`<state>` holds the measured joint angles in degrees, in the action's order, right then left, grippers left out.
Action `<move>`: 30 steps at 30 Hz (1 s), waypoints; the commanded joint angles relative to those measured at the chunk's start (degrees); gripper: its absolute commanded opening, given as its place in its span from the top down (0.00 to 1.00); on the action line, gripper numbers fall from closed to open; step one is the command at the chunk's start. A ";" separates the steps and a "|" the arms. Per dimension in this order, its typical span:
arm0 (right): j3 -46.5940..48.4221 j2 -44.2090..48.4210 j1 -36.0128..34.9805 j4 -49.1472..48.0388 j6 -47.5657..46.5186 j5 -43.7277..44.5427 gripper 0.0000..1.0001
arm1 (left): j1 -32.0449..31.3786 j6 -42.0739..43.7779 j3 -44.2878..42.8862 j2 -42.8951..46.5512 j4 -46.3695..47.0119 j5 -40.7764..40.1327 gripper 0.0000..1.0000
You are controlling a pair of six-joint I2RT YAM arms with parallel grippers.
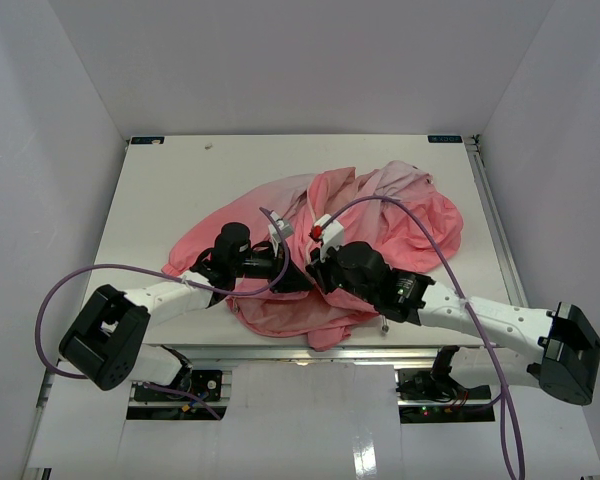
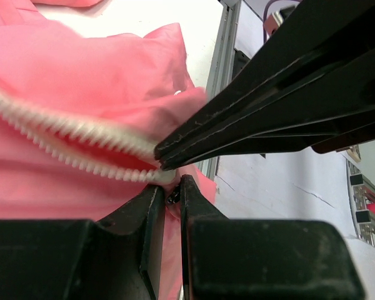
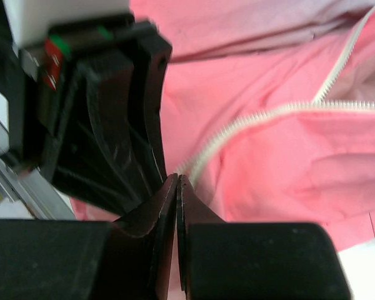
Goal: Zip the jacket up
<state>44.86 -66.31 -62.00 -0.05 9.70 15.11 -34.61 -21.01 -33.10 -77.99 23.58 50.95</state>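
Closest in, the left gripper (image 2: 169,187) has its matte black fingers pressed nearly together, with a strip of pink fabric and a small dark metal piece pinched in the narrow slit between them. The right gripper (image 3: 177,181) has its fingers shut flat against each other, their tapered tips clamped where the end of the zipper (image 3: 262,112) runs in. The two claws meet tip to tip at that spot. The plastic of the fingers is scuffed and scratched. The zipper is a row of fine off-white teeth, and it splits into two lines that spread apart away from the grip.

The jacket (image 1: 400,225) lies heaped and creased on the white table (image 1: 180,180), across the middle, its lower folds reaching the near edge between the two arms. The cloth is thin, smooth and salmon-pink, paler and greyish-white at the far folds. Purple cables (image 1: 50,300) loop from each wrist.

At the table's far corners sit small teal tags (image 1: 145,141), too small to read
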 commanded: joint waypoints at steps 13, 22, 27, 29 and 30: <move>1.84 3.25 -0.23 -4.77 0.20 3.30 0.90 | -0.90 0.53 -0.19 0.47 -0.36 2.23 1.00; 0.61 6.77 -1.11 4.21 1.97 1.46 0.70 | -0.90 0.52 -0.46 0.64 -0.54 2.13 1.00; 1.24 6.22 -2.34 6.70 2.30 0.86 0.66 | -0.90 0.53 -0.43 0.64 -0.55 2.01 1.00; 1.46 5.51 -2.65 7.03 2.34 1.20 0.66 | -0.90 0.53 -0.38 0.51 -0.42 2.10 1.00; 1.56 5.15 -2.79 7.01 2.33 1.25 0.66 | -0.90 0.53 -0.38 0.47 -0.38 2.14 1.00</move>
<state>45.43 -60.45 -63.86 5.81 11.60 16.27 -35.16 -21.02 -33.10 -78.30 23.09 51.88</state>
